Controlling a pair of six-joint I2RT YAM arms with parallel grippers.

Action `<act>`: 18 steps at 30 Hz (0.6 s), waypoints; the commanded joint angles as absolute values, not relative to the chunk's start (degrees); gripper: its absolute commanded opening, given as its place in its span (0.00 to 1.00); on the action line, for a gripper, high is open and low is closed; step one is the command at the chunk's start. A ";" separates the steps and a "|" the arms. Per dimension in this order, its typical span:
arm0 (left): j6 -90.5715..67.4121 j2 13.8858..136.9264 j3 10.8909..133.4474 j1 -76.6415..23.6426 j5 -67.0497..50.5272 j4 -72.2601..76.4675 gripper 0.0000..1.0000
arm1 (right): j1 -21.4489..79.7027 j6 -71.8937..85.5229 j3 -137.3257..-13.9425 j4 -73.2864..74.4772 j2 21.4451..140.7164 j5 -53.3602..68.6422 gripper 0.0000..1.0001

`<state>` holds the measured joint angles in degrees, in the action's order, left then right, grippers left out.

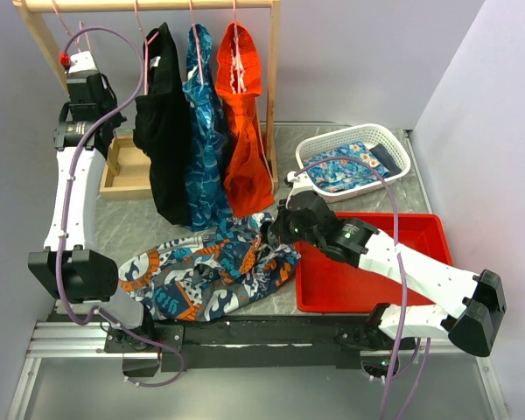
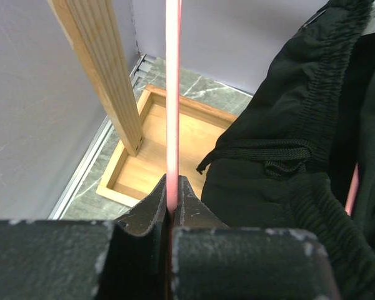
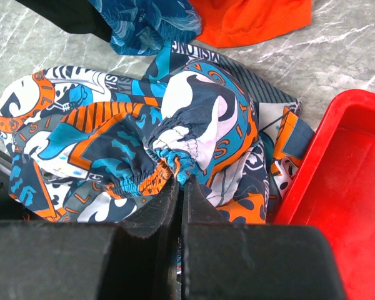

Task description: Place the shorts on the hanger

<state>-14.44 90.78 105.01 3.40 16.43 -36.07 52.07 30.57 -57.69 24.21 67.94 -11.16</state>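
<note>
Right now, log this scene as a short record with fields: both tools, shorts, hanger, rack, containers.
left tool: shut on the hanger, a thin pink wire, beside the rack post
right tool: shut on the gathered edge of the shorts
shorts: crumpled on the table, beside the red tray
rack: black garment, teal garment and orange garment hanging
containers: white basket holding floral cloth; wooden tray under the rack
task: shorts not yet on the hanger
</note>
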 commanded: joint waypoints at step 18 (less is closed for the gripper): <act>-10.99 83.50 105.38 -1.67 22.06 -30.06 0.01 | 51.86 30.67 -57.75 22.68 66.18 -11.87 0.00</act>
<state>-12.58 87.90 105.10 -0.36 19.77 -33.63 52.07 30.57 -57.69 24.18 67.94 -11.25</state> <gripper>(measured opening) 0.048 0.026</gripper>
